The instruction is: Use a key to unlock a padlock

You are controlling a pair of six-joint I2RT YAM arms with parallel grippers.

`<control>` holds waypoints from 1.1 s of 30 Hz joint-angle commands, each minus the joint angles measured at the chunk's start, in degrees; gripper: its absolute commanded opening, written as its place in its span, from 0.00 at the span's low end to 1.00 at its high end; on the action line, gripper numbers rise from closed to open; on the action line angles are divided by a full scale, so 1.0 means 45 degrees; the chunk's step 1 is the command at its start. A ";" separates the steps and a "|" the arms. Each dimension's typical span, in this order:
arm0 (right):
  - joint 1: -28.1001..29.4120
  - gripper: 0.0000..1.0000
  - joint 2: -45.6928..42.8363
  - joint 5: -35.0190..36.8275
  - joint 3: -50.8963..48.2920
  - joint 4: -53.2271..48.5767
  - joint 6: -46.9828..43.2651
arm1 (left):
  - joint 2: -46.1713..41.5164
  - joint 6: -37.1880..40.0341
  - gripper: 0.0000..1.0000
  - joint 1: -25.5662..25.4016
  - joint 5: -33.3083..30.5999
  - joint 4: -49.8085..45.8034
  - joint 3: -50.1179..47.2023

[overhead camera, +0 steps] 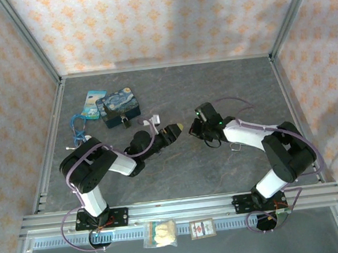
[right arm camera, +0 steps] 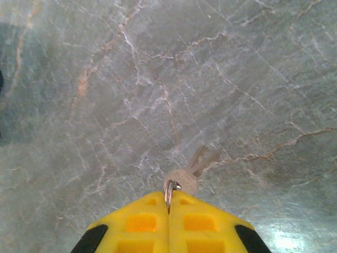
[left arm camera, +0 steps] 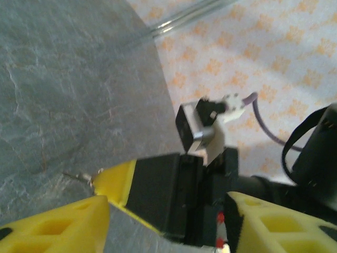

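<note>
Plainly the right jaws (right arm camera: 168,199) are clenched on the key (right arm camera: 182,178), its blurred blade running toward 1 o'clock. The padlock (overhead camera: 122,120) rests on the surface (overhead camera: 213,85) at 9 o'clock from the nearer left jaws (overhead camera: 175,128), which stand released.

The left arm (overhead camera: 121,163) and right arm (overhead camera: 245,132) have black joints, white links and purple cables (left arm camera: 262,120); the right claw (right arm camera: 168,197) has yellow fingers (right arm camera: 138,225).

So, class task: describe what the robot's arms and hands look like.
The left arm and right arm have white links, black joints and purple cables. The right hand has yellow fingers with square hollows; a green light marks its wrist.
</note>
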 commanded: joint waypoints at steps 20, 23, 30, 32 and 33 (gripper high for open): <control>-0.0283 0.00 -0.0525 -0.0253 -0.0142 0.0771 0.0784 | 0.2344 0.2316 0.40 -0.0350 0.1223 -0.1414 0.1902; -0.0288 0.00 -0.0529 -0.0323 -0.0125 0.0786 0.0791 | 0.2477 0.2496 0.38 -0.0351 0.1085 -0.1701 0.1941; -0.0293 0.00 -0.0642 -0.0461 -0.0142 0.0718 0.0787 | 0.2807 0.2867 0.35 -0.0341 0.0826 -0.2265 0.2443; -0.0287 0.00 -0.0663 -0.0454 -0.0141 0.0650 0.0760 | 0.2765 0.3116 0.35 -0.0341 0.0716 -0.2422 0.2584; -0.0290 0.00 -0.0652 -0.0471 -0.0149 0.0630 0.0752 | 0.2770 0.3215 0.35 -0.0334 0.0719 -0.2497 0.2654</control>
